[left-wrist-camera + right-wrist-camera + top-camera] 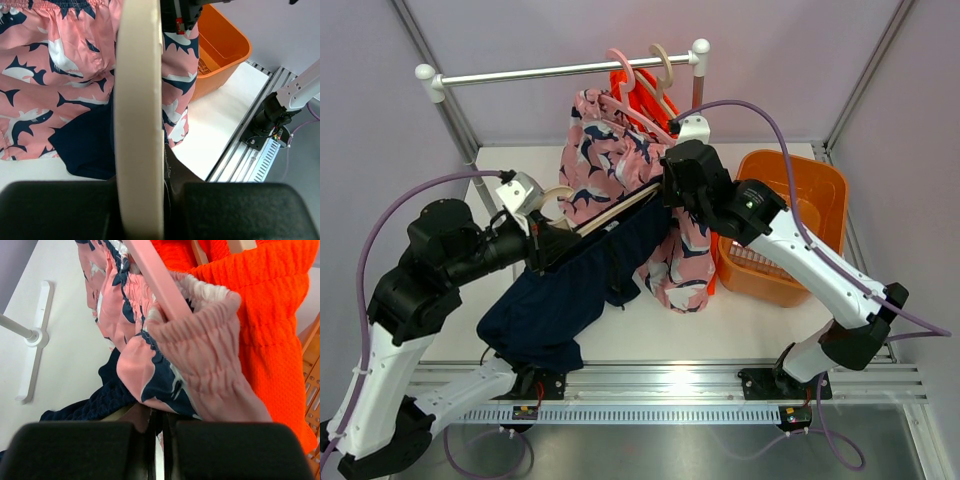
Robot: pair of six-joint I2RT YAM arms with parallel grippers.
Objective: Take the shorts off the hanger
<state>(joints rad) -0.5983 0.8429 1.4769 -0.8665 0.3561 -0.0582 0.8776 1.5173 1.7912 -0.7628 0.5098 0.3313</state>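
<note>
The navy shorts (555,305) drape off a cream hanger (610,212) that I hold slanted above the table (740,330), high on my left and lower on my right, and the fabric sags down toward the near edge. My left gripper (542,245) is clamped across the hanger's high end; in the left wrist view the cream bar runs straight up between my two dark fingers (50,210), with a fold of dark cloth squeezed in beside it. My right gripper (156,440) sits at the hanger's low end with its fingers pressed almost together, and I cannot tell whether navy cloth or the hanger's tip is caught between them. Just behind it the pink patterned shorts (605,160) hang from a pink hanger (155,282), touching the navy pair. The orange shorts (270,315) hang against the pink ones on their far side. Both hangers hook over the rail (550,72). An orange basket (810,185) stands on the table to my right.
</note>
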